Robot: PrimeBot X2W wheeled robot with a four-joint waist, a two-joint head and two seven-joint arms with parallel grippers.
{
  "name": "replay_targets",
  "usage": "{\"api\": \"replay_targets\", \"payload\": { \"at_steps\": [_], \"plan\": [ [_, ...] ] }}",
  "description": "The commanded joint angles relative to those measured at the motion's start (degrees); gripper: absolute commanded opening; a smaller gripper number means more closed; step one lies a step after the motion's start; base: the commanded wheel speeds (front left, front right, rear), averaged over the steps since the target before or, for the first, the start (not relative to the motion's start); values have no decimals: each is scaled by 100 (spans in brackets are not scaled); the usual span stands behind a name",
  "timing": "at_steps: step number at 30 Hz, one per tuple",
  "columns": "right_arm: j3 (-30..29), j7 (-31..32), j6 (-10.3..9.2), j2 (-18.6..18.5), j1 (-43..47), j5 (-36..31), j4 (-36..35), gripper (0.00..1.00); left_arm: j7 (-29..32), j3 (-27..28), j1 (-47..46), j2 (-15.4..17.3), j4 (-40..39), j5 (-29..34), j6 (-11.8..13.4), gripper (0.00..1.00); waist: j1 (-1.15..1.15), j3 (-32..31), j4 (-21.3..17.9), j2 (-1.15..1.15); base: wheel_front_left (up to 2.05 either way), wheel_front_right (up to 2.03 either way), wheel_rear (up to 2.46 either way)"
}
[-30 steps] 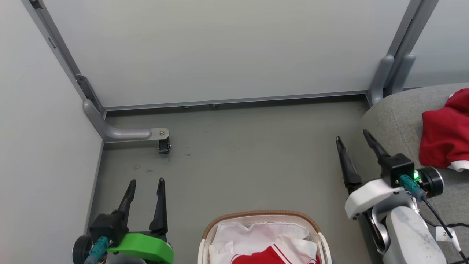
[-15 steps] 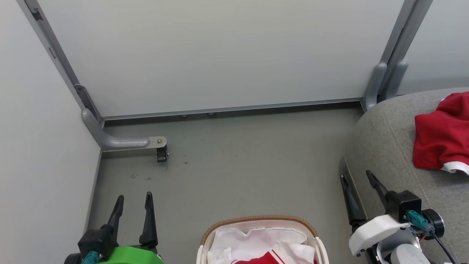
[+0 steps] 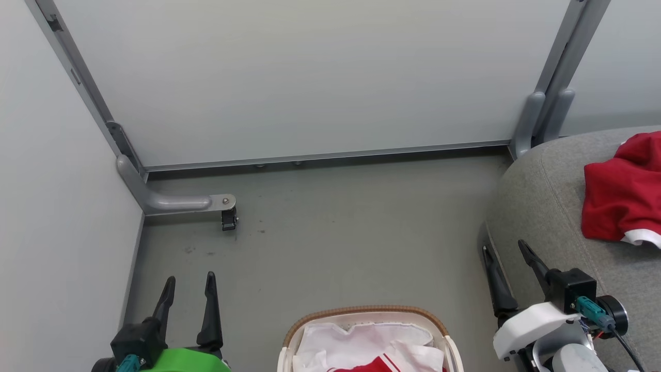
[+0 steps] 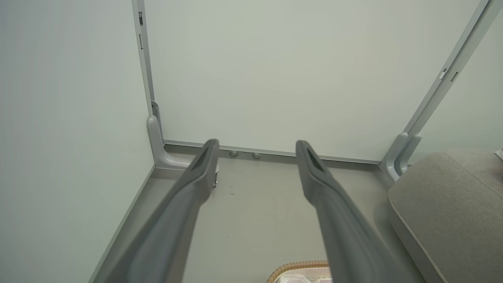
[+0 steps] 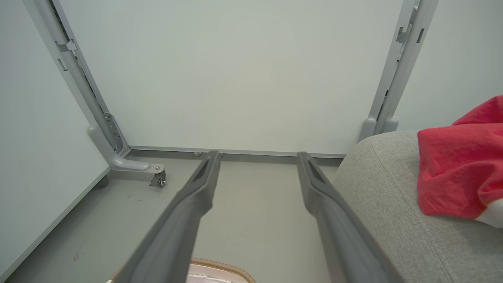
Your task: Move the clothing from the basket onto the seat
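- Left pincer noted at 7 o'clock of the head view, fingers spread wide, nothing held, above the floor.
- Right pincer noted at 4 o'clock, likewise spread wide and empty, just beside the seat edge.
- Basket found at 6 o'clock; red-and-white clothing is seen inside it.
- One red garment with white trim is seen lying on the seat at 3 o'clock.
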Motion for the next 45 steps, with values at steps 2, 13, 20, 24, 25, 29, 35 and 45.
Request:
{"api": "replay_targets", "payload": {
  "at_steps": [2,13,20,24,25,29,35,45],
  "plan": [
    [1,-12,-7,-23,14,8,9,100,-3,-1,16,4,4,61,-14,100,0,4,9,0,0,0,0],
    [-28,-12,-7,-23,-34,30,5,100,-3,-6,-5,4,4,75,-22,100,0,27,24,0,0,0,0],
    [-140,-12,-7,-23,-82,-72,-79,100,-3,-245,-248,4,48,65,-128,100,0,124,-24,0,0,0,0],
    [-328,-12,-7,-20,-170,-174,-160,100,-3,-598,-478,3,186,-69,-196,100,0,269,-82,0,0,0,0],
    [-370,-12,-7,-21,-192,-202,-186,100,-3,-713,-552,3,230,-56,-218,100,0,331,-97,0,0,0,0],
    [-496,-12,-7,-23,-381,-340,-306,100,-3,-1243,-901,5,507,-53,-266,100,0,666,-210,0,0,0,0],
    [-607,-12,-7,-22,-757,-410,-517,100,-2,-2221,-1526,12,1311,-113,-308,100,0,1357,-478,0,0,0,0],
    [-480,-12,-6,-19,-1387,-333,-902,100,130,-3857,-2713,17,3109,-299,-320,100,0,2774,-1142,0,0,0,0]
  ]
}}
